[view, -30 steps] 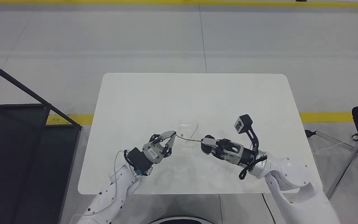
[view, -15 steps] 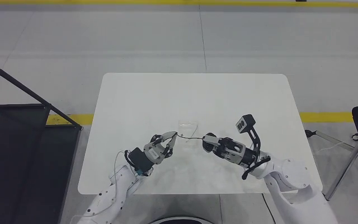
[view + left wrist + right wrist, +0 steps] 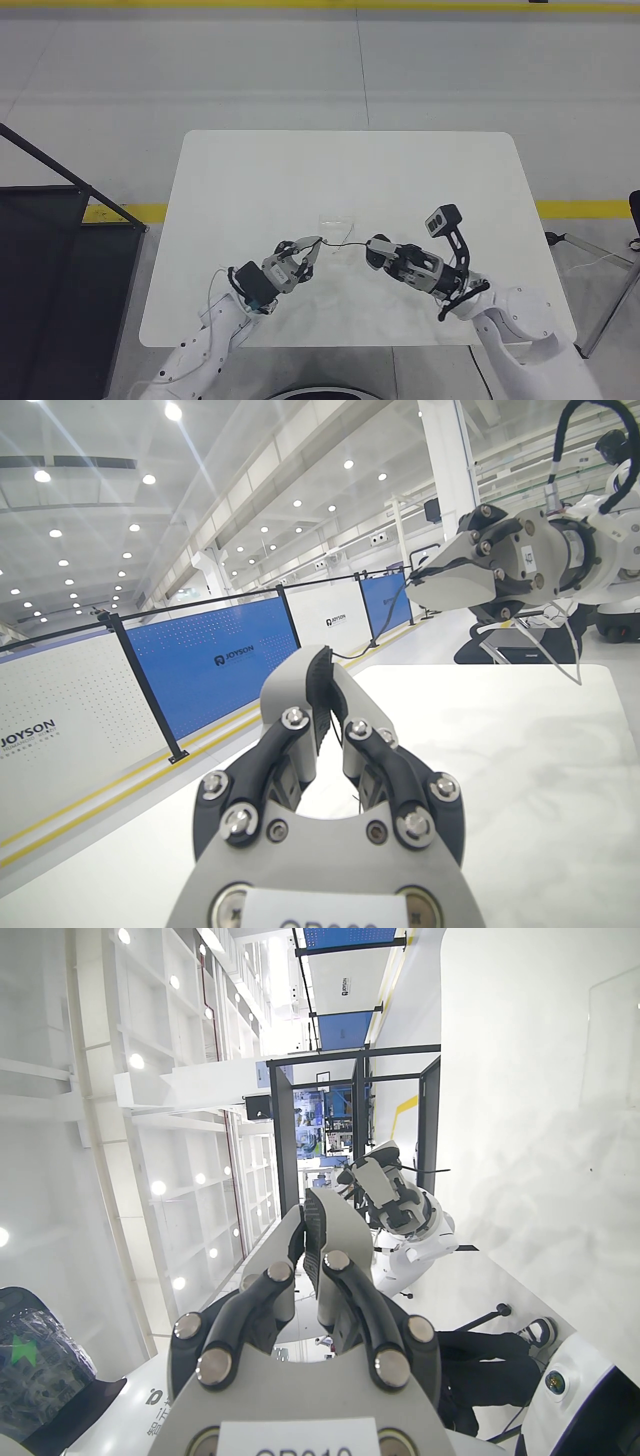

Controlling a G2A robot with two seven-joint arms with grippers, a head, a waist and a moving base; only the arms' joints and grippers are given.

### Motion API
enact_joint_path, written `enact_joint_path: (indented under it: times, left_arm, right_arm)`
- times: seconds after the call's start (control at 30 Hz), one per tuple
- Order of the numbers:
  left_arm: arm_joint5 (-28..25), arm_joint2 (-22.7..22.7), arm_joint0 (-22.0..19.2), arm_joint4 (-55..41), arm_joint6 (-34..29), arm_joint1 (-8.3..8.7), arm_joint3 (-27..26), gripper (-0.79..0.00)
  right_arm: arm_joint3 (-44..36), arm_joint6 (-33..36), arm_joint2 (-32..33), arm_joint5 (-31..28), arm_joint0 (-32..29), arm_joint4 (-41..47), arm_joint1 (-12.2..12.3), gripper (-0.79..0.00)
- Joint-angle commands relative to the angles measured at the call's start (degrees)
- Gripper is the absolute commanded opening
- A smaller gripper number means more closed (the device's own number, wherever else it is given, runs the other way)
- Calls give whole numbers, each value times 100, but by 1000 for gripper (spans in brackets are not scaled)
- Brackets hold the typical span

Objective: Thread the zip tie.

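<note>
White table, left gripper shifted rightward, zip tie gripped

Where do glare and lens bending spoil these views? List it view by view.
Left wrist view: the ceiling lamps flare into long streaks, and the fence rail bows with the wide lens. Right wrist view: the lamps bloom and bleach the ceiling around them. Top view: even light, no glare; the zip tie reads as a thin dark line on the white table.
</note>
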Motion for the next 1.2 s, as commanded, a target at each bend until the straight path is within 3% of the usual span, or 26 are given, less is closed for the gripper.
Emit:
enact_joint_path:
  times: [0.0,0.4,1.17]
  left_arm:
    - [-2,10,-8,-2,-4,-2,3,-785]
    - [-1,53,-44,-46,-5,-15,43,-785]
    - [143,20,-24,-317,61,-44,13,-785]
  right_arm:
    - [2,7,8,-20,-1,13,-3,-785]
    - [-78,21,90,70,-11,87,-11,-785]
    - [-193,-180,-216,384,69,-974,-20,-785]
